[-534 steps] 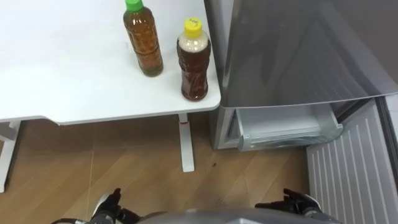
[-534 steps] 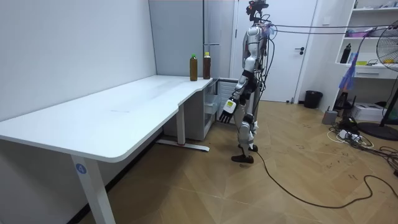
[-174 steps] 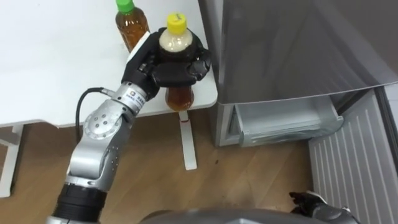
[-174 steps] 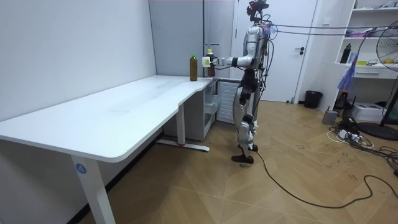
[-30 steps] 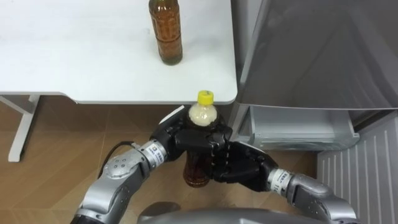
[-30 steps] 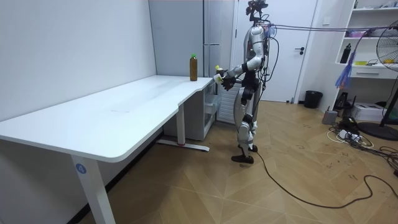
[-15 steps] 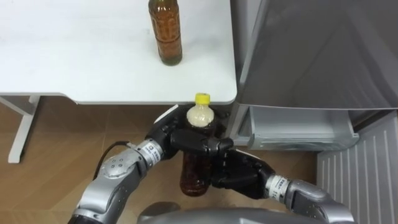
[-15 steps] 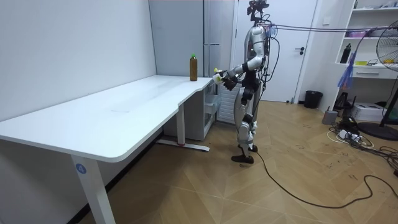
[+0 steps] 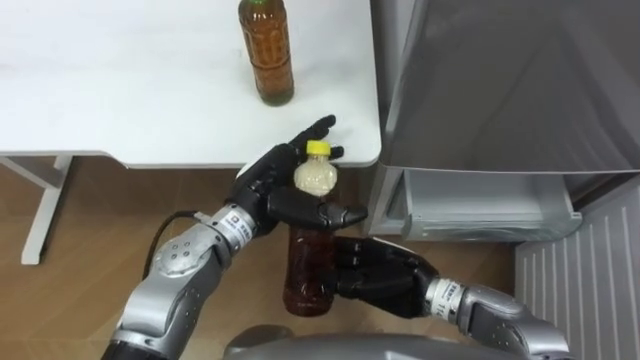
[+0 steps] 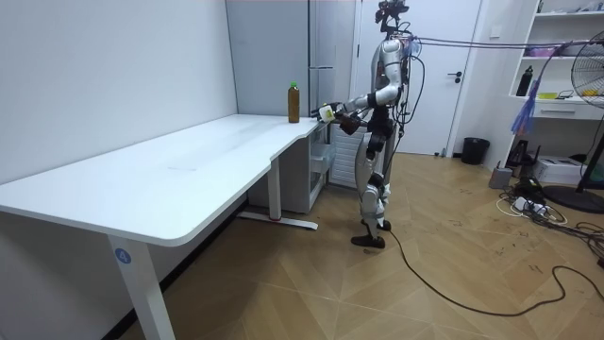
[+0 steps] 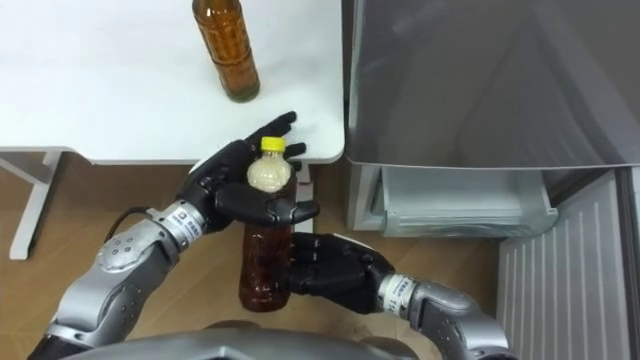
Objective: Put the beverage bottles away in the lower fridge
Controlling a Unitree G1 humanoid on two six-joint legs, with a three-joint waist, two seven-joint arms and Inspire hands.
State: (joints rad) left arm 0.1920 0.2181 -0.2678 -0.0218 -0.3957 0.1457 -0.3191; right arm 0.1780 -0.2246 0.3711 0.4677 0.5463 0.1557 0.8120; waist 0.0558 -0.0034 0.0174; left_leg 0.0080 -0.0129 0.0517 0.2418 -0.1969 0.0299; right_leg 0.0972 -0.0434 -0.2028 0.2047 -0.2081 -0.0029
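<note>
A brown drink bottle with a yellow cap (image 9: 308, 250) hangs in front of my body, below the white table's (image 9: 120, 100) edge. My right hand (image 9: 378, 277) is curled round its lower half from the right. My left hand (image 9: 272, 190) is at the bottle's neck with its fingers straightened behind the cap and its thumb lying across the front. In the right eye view the same bottle (image 11: 264, 255) sits between the left hand (image 11: 222, 182) and right hand (image 11: 338, 270). A second brown bottle (image 9: 268, 55) stands on the table near its right edge.
The grey fridge (image 9: 500, 80) stands right of the table, its lower drawer (image 9: 480, 205) pulled open, with a ribbed white door panel (image 9: 585, 295) at the far right. In the room view I stand at the table's end beside the fridge (image 10: 330, 57). Wood floor lies below.
My left hand's fingers have straightened off the bottle's neck. The bottle has shifted slightly left and nearer, still in the right hand's grasp.
</note>
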